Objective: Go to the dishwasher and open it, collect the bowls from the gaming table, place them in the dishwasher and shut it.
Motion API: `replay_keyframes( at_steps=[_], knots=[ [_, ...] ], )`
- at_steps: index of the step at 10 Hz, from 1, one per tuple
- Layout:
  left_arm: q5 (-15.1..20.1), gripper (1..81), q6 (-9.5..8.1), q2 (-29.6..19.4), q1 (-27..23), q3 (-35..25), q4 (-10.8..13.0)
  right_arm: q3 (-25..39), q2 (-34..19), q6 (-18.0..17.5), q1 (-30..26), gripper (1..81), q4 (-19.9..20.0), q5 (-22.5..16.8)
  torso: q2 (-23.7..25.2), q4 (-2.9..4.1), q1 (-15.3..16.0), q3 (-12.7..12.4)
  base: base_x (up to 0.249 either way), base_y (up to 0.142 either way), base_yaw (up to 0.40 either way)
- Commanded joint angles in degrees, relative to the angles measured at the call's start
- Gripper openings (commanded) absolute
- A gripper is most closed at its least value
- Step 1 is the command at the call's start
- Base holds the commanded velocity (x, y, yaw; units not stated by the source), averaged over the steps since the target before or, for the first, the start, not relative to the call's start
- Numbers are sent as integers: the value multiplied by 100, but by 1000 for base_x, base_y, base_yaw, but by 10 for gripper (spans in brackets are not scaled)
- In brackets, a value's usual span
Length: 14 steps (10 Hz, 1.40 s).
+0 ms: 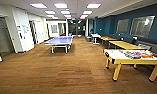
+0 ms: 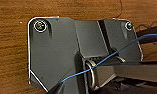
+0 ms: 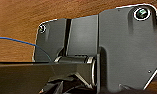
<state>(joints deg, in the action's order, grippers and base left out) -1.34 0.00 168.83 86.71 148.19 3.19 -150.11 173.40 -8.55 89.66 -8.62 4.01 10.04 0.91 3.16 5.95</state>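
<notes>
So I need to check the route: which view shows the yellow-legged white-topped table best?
The head view: the yellow-legged table stands whole at the right on the wood floor, with colourful items on its top. Both wrist views look down at wood floor past the robot's own dark plates, giving nothing of the table.

floor (image 1: 69,72): brown wood-look | ping-pong table (image 1: 59,40): blue, mid-room | right wall (image 1: 106,23): teal | ceiling lights (image 1: 60,5): lit

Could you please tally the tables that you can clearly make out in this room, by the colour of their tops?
Blue top: 1, the table-tennis table
White top on yellow legs: 1, the gaming table
Yellow top: 2, the nearer yellow table and the farther yellow table, along the right wall
Total: 4; furniture farther back is too small to tell.
</notes>
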Motion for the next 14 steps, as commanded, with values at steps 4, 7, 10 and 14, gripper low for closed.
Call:
replay_keyframes(
  at_steps=[4,7,10,14],
  knots=[
    [301,811,9,-7,-299,-27,-29,27,31,28,-277,811,-52,-260,0,0,2,0,167,0,0],
    [309,811,9,2,-299,-27,-21,27,31,28,-277,811,-52,-260,2,0,-7,0,167,0,0],
    [310,811,9,11,-299,-27,-21,27,31,28,-277,811,-43,-260,0,0,0,0,167,0,0],
    [310,811,9,46,-299,-9,-12,28,39,28,-277,811,-52,-260,0,0,-2,0,167,0,0]
  ],
)
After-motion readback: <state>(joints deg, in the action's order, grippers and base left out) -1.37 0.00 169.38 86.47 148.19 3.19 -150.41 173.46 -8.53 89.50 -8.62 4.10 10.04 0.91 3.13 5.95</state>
